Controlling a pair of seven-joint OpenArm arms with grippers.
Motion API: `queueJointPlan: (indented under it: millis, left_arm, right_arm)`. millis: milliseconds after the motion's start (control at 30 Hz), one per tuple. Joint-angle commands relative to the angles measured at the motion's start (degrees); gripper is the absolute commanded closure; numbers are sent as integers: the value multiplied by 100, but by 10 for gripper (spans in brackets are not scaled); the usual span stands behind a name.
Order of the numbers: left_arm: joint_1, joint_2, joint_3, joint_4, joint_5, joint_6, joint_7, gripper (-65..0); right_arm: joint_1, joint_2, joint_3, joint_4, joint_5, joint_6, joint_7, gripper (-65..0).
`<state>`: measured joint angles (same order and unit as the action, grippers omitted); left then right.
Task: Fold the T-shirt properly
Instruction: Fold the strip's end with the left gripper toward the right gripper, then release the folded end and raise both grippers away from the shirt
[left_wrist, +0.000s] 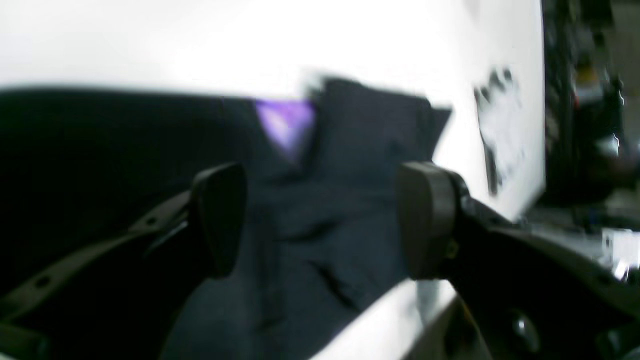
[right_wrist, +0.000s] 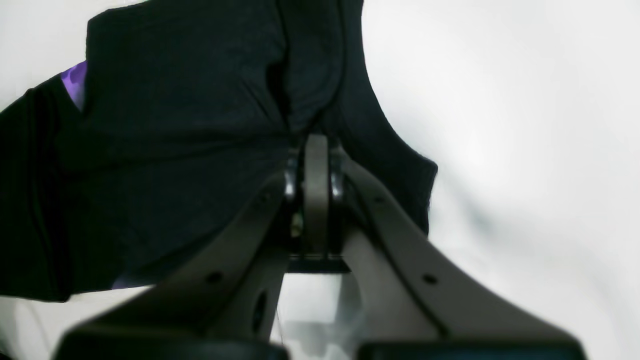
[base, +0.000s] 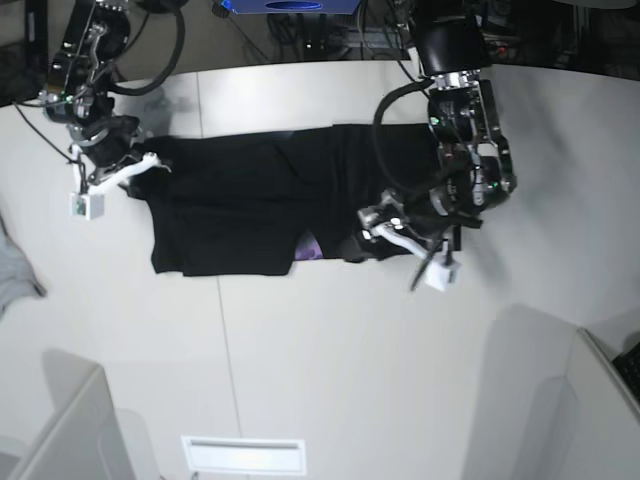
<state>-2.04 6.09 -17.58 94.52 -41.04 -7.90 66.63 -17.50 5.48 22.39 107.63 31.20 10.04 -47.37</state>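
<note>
Black T-shirt (base: 250, 205) flat on white table (base: 330, 350), mid-fold. Right gripper (right_wrist: 316, 150) jaws shut, empty, above one end of shirt; left gripper (left_wrist: 320, 220) jaws spread over opposite end. Next: right regrasp, probably.

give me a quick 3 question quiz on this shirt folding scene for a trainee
1. True or false: the left gripper is clamped on the large black cloth T-shirt.
2. Which gripper pinches the shirt's fabric? A) left B) right C) neither
3. Fill in: a patch of ___ print peeks out from a fold.

Key: 1. False, its jaws stand apart above the cloth. 2. C, the right gripper is shut but empty above the fabric. 3. Purple.
</note>
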Motion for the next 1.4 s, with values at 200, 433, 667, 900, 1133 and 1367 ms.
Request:
queueJointPlan:
  millis: [200,433,667,900,1133,1367]
  left_arm:
    - [587,-1123,-1349,407,-68,-14,-13,0]
    - [1571,-1826,-2334,697,-24,-23,-39,0]
    - [2178,-1870,-2923,697,-15,-32,-56,0]
    - [2380,-1870,-2765,653,-6,-32,-874,0]
    - [2266,-1861,-2272,653,460,-23,-1015,0]
    - [1932,-1730,-1886,645,1655,-23,-1015,0]
  right_arm:
    - [1367,134,508,-218,76,319,-1447,-231]
    - [2572,178,1255,-1449,32,2297,-2959,-557]
    - [3275,406,1317,-3243,58,2323,-2986,-557]
    - [3442,529,1326,-3814,585,2358,-3038,-557]
    - [3301,547,1264,-4535,1174,2350,-3047,-557]
    - [2906,521,1255,-4552,1183,2350,-3263,-557]
